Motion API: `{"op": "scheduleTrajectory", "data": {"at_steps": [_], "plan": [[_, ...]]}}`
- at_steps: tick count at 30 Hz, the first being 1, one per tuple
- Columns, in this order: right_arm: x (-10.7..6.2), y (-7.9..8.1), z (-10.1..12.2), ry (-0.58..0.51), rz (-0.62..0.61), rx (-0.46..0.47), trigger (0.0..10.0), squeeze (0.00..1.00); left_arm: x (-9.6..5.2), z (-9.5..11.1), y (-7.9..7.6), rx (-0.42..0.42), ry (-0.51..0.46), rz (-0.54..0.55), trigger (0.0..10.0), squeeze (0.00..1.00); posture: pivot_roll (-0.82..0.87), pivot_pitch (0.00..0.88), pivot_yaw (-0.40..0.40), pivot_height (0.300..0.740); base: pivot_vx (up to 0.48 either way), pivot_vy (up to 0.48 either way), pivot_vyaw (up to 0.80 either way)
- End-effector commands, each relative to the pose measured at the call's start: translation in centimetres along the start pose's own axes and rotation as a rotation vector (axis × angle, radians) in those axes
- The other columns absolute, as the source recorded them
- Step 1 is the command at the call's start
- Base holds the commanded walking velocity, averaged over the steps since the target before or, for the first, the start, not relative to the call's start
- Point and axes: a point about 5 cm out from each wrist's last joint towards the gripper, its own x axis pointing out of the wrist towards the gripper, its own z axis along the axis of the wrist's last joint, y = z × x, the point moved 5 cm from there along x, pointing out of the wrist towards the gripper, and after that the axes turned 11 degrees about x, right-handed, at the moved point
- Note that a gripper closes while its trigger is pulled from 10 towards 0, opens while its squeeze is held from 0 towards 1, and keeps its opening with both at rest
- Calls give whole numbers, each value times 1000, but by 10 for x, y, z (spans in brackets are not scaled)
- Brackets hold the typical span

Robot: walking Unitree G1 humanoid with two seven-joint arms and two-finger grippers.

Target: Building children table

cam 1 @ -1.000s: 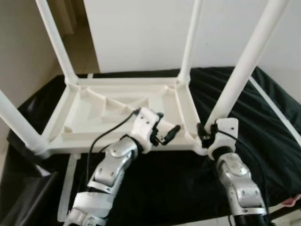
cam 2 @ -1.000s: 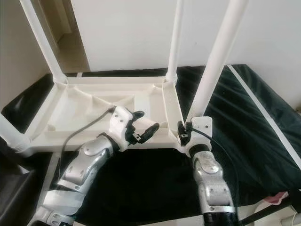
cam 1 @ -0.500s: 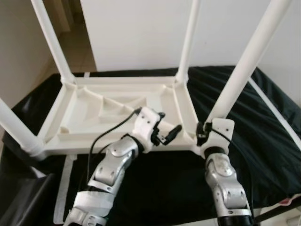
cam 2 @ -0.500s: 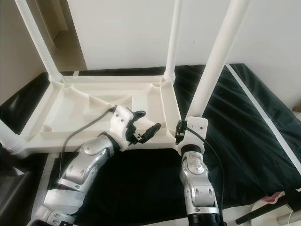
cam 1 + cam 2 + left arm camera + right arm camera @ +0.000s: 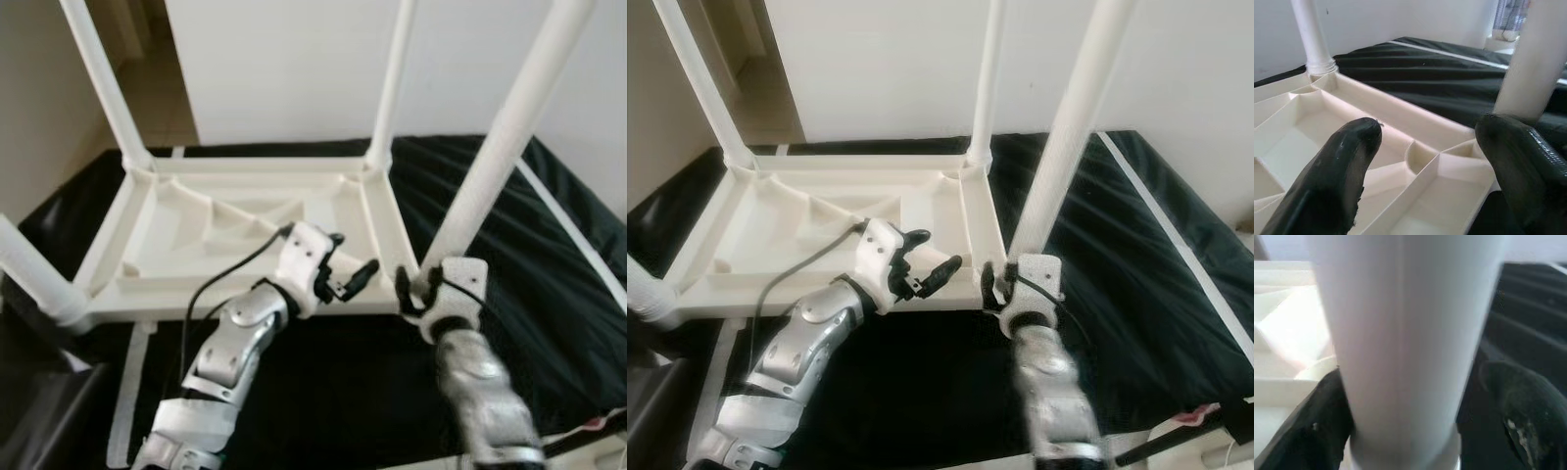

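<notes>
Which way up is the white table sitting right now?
Upside down. The table lies with its ribbed underside facing up on the black cloth, and its legs point upward.

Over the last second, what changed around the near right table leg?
The right gripper slid toward the robot's left at the foot of the near right leg, its fingers astride the leg but apart from it. The left gripper stays open over the upturned table, which has not moved.
</notes>
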Motion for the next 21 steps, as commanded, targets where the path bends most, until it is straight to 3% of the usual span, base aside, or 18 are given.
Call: {"op": "scheduleTrajectory", "data": {"at_steps": [1, 2, 3, 4, 5, 12, 13, 21], "plan": [[-1, 0, 2, -12, 20, 16, 10000, 1000, 0, 4, -5, 2, -21, -25, 10000, 0, -5, 0, -17, 740, 0, 0, 0], [-2, -1, 2, -4, 43, 14, 10000, 1000, 0, 4, -5, 2, -21, -26, 10000, 0, -5, 0, -17, 740, 0, 0, 0], [-2, -3, 2, 11, 84, 12, 10000, 620, -1, 4, -4, 0, -23, -29, 10000, 0, -9, 0, -11, 740, 0, 0, 0], [-2, -2, 3, 23, 142, -2, 10000, 620, -1, 4, -6, -1, -24, -40, 10000, 0, -9, 0, -11, 740, 0, 0, 0], [-3, 1, 2, 44, 203, -11, 10000, 0, -3, 6, -8, 2, -36, -60, 10000, 0, -9, 0, -11, 740, 0, 0, 0], [-2, 6, -2, 82, 315, -57, 10000, 0, -8, 9, -12, 4, -55, -105, 10000, 0, -11, 0, -5, 740, 0, 0, 0], [1, 6, -3, 105, 383, -75, 10000, 0, -15, 8, -18, 29, -54, -160, 10000, 0, -8, 0, -7, 740, 0, 0, 0], [11, 11, -4, 111, 461, -116, 10000, 0, -20, -6, -29, 103, -12, -202, 10000, 0, -2, 0, -8, 740, 0, 0, 0]]}}
